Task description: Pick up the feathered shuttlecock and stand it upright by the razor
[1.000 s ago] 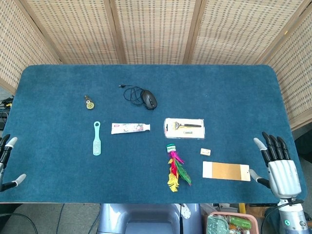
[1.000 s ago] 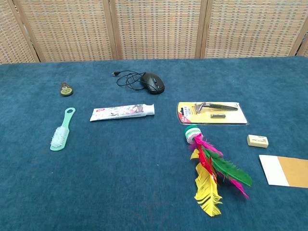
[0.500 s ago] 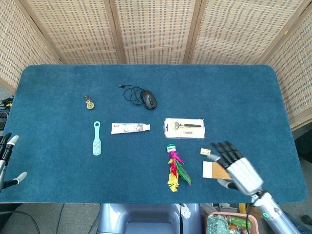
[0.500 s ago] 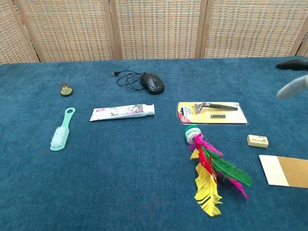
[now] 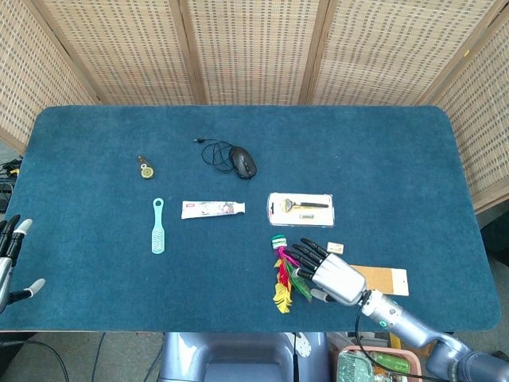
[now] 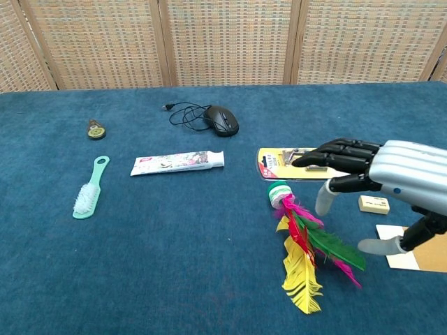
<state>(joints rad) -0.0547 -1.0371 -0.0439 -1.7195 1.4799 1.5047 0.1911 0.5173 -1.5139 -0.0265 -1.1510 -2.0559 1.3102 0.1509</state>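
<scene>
Lying flat, shuttlecock (image 6: 302,241) — under spread fingers (image 6: 328,155), untouched

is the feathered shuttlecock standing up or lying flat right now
Lying flat. The shuttlecock lies on the table, base toward the razor pack, feathers fanned toward the near edge.

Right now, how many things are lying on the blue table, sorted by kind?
Grooming and wash things: 3, the razor, toothpaste and brush.
Toys: 1, the shuttlecock.
Electronics: 1, the mouse.
Paper and small bits: 3, the card, eraser and small round thing.
Total: 8.
</scene>
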